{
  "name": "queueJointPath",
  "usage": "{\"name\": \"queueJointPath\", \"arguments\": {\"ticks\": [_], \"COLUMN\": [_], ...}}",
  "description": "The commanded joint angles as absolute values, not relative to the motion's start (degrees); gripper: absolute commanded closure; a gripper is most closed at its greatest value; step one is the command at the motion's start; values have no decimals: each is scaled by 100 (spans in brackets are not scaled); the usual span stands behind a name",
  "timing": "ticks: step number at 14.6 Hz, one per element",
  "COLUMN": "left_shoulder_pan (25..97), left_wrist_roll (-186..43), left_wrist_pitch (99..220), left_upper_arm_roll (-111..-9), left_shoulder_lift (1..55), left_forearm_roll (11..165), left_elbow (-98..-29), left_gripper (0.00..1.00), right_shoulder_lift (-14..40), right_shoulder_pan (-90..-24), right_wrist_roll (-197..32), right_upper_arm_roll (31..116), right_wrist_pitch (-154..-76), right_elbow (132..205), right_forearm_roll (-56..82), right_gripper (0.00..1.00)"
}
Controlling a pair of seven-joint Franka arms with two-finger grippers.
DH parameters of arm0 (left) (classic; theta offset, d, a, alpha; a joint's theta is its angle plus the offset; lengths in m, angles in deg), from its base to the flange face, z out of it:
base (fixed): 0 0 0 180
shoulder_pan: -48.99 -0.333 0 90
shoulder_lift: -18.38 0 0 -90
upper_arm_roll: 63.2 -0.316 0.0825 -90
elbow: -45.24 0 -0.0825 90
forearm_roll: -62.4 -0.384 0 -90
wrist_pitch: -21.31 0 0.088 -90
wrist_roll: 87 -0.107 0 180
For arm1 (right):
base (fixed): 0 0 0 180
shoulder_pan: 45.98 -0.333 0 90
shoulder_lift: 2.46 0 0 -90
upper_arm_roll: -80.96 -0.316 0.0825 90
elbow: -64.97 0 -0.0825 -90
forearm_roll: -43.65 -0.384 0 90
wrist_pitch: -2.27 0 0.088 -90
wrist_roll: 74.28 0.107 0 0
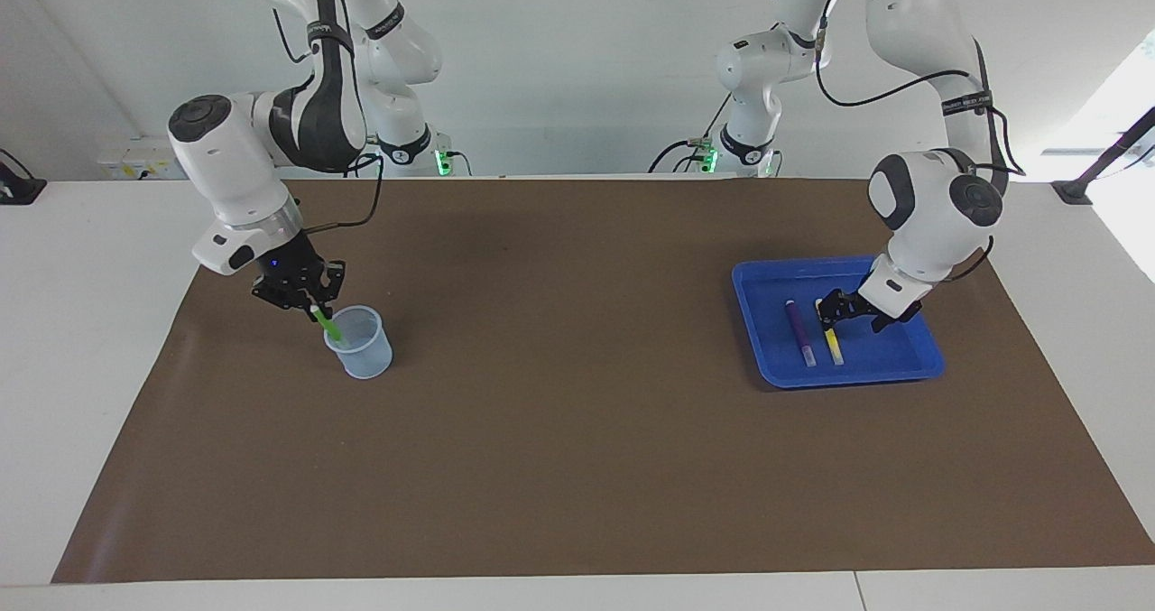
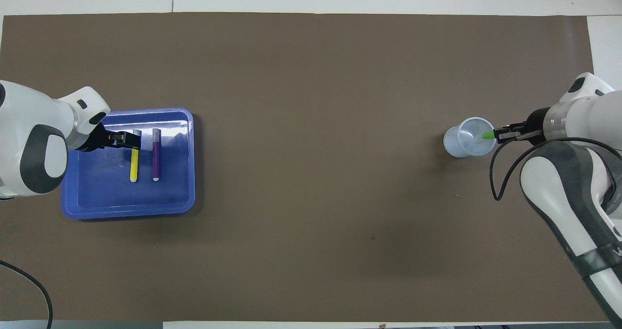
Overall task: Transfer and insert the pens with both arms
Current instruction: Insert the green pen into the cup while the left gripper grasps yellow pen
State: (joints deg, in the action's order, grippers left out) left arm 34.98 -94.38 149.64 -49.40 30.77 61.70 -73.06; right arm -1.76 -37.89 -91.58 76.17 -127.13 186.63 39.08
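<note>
My right gripper (image 1: 311, 307) (image 2: 498, 134) is shut on the upper end of the green pen (image 1: 325, 323) (image 2: 486, 135). That pen is tilted, with its lower end inside the clear plastic cup (image 1: 365, 359) (image 2: 457, 144). The yellow pen (image 1: 833, 345) (image 2: 133, 166) and the purple pen (image 1: 799, 329) (image 2: 156, 156) lie side by side in the blue tray (image 1: 902, 360) (image 2: 97, 199). My left gripper (image 1: 835, 315) (image 2: 132, 140) is open and low in the tray, at the yellow pen's end farther from the robots.
A brown mat (image 1: 577, 430) covers most of the white table. The cup stands on it toward the right arm's end, the tray toward the left arm's end. The right arm's black cable loops beside the cup.
</note>
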Motion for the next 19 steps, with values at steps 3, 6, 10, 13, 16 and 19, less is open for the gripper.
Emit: {"name": "queueJointPath", "arguments": {"ticks": [3, 6, 10, 13, 16, 19], "left_shoulder_pan": [3422, 3431, 3422, 3422, 3413, 3405], "left_wrist_roll": [-9596, -9596, -9596, -9596, -9587, -9579], "left_wrist_pitch": [15279, 15279, 15279, 15279, 15271, 15201], "left_upper_arm_roll": [-4896, -4896, -4896, -4896, -4896, -4896], "left_shoulder_lift": [3262, 3271, 3289, 3289, 3289, 3297], "left_forearm_roll": [6038, 6038, 5854, 5845, 5845, 5845], "left_elbow": [-7429, -7429, -7438, -7429, -7429, -7394], "left_gripper": [22, 34, 65, 100, 100, 100], "right_shoulder_lift": [-158, -115, 97, 97, 88, 79], "right_shoulder_pan": [-3675, -3702, -3754, -3754, -3754, -3754], "right_wrist_roll": [-9221, -9203, -9159, -9133, -9133, -9133], "right_upper_arm_roll": [7533, 7533, 7533, 7533, 7533, 7524], "right_wrist_pitch": [-12825, -12825, -13115, -13106, -13106, -13115], "right_elbow": [18714, 18714, 18714, 18714, 18749, 18766], "right_forearm_roll": [4172, 4216, 4321, 4444, 4453, 4453], "right_gripper": [100, 100, 100, 100, 100, 100]}}
